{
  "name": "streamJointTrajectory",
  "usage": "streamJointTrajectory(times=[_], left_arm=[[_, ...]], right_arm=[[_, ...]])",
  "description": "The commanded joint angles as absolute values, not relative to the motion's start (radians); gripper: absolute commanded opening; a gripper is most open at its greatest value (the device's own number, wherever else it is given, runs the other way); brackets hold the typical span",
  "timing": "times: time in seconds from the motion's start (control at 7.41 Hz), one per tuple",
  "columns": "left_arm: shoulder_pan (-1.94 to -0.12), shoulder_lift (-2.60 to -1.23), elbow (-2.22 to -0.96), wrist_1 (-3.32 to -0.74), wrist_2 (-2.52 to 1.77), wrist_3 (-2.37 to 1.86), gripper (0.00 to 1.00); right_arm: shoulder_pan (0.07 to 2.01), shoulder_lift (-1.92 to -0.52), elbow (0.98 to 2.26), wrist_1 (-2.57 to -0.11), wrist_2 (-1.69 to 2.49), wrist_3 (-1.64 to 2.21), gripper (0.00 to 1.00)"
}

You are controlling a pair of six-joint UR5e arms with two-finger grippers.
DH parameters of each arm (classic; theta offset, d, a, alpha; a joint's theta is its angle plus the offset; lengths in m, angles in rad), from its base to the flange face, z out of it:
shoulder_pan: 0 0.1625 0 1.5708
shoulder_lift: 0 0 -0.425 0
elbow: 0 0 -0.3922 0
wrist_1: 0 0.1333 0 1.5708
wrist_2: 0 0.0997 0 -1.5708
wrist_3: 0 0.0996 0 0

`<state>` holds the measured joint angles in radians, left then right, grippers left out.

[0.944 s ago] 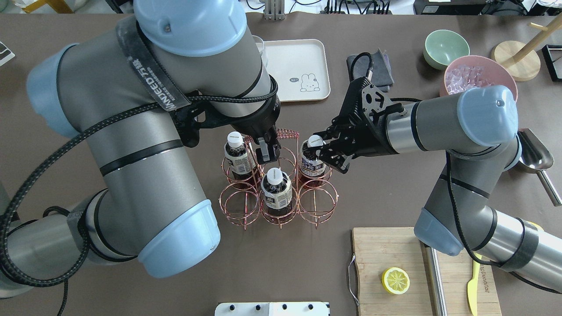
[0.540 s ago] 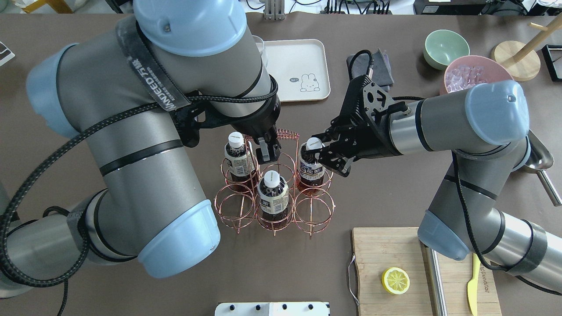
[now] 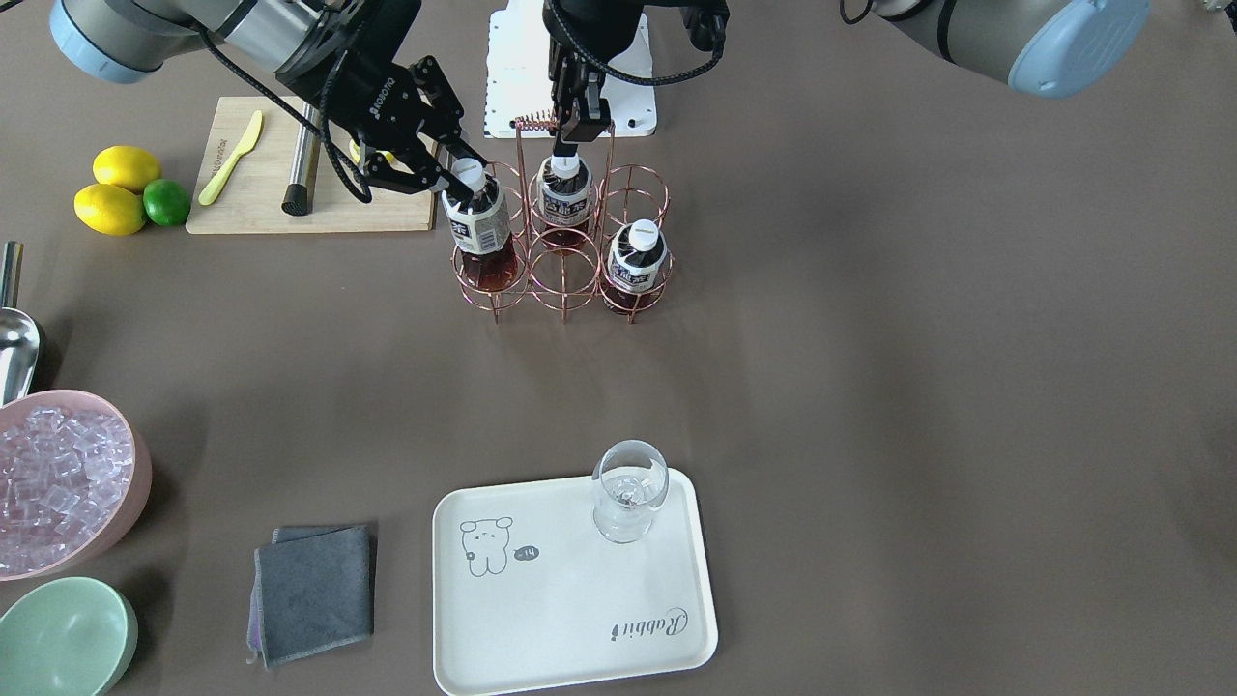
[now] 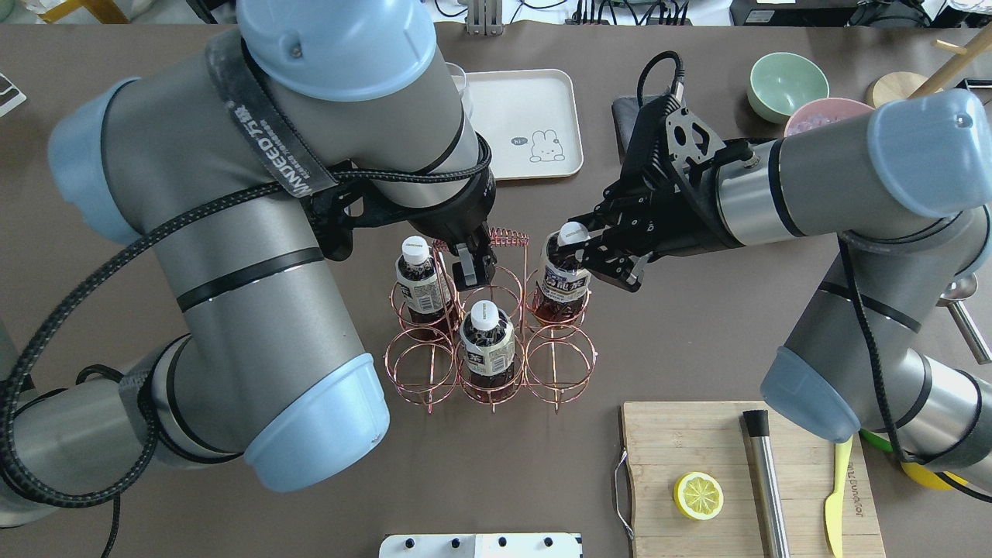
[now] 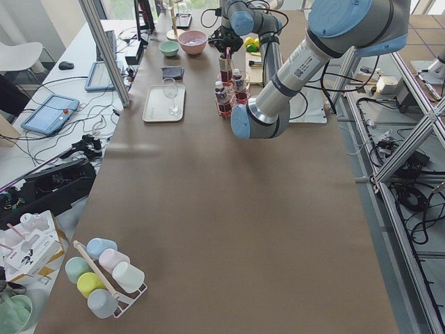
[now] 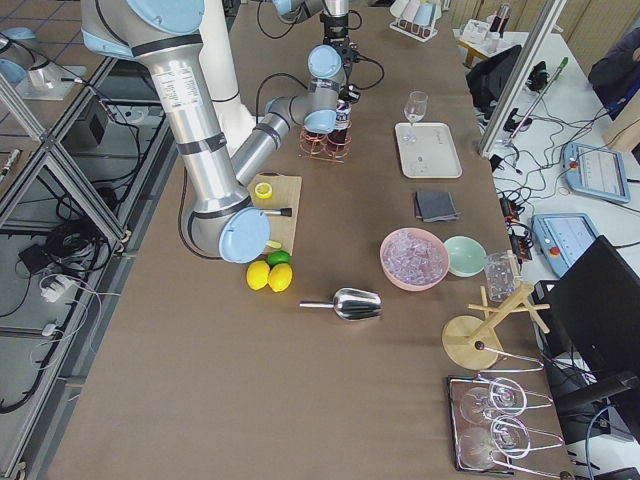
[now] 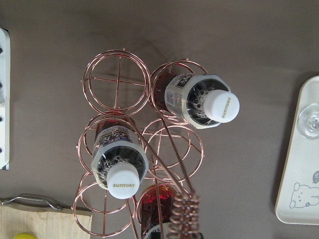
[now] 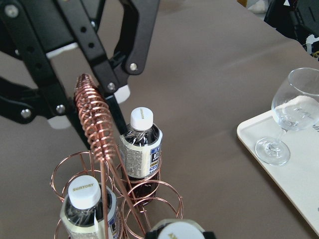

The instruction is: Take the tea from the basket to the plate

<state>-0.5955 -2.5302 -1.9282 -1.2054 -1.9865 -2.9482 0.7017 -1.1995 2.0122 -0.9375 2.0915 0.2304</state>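
The copper wire basket (image 4: 388,363) stands mid-table with three tea bottles in its cells. My right gripper (image 4: 573,246) is shut on the neck of the right rear tea bottle (image 4: 563,280) and holds it raised, its base still inside the ring cell. My left gripper (image 4: 474,271) is shut on the basket's coiled handle (image 4: 508,235). Two other bottles (image 4: 419,279) (image 4: 487,341) sit in their cells. The cream plate (image 4: 527,108) lies beyond the basket; it also shows in the front-facing view (image 3: 580,599).
A wine glass (image 3: 630,488) stands on the plate's corner. A grey cloth (image 3: 311,590), a pink bowl of ice (image 3: 58,483) and a green bowl (image 3: 63,638) lie right of the plate. A cutting board (image 4: 697,449) with half a lemon is at the front right.
My right gripper has risen and moved slightly back and right, drawing its bottle upward in the cell. The basket rocked slightly. The left gripper stays on the handle.
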Motion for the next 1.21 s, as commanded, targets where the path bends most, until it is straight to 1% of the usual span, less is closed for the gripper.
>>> streamJointTrajectory(times=[0.0,0.27,0.67,0.94,1.08], left_arm=[[-0.594,-2.530,-1.928,-1.206,-1.987,-2.947,0.00],[-0.594,-2.531,-1.927,-1.206,-1.979,-2.947,0.00],[-0.595,-2.537,-1.927,-1.204,-1.979,-2.947,0.00],[-0.597,-2.537,-1.928,-1.203,-1.976,-2.947,0.00],[-0.606,-2.537,-1.931,-1.200,-1.979,-2.947,0.00]], right_arm=[[0.797,-1.172,2.017,-0.983,2.161,0.230,0.00],[0.882,-1.128,2.008,-1.070,2.201,0.218,0.00],[0.952,-1.071,1.990,-1.143,2.232,0.222,0.00],[0.991,-1.030,1.926,-1.143,2.244,0.210,0.00],[1.005,-0.984,1.855,-1.140,2.244,0.193,0.00]])
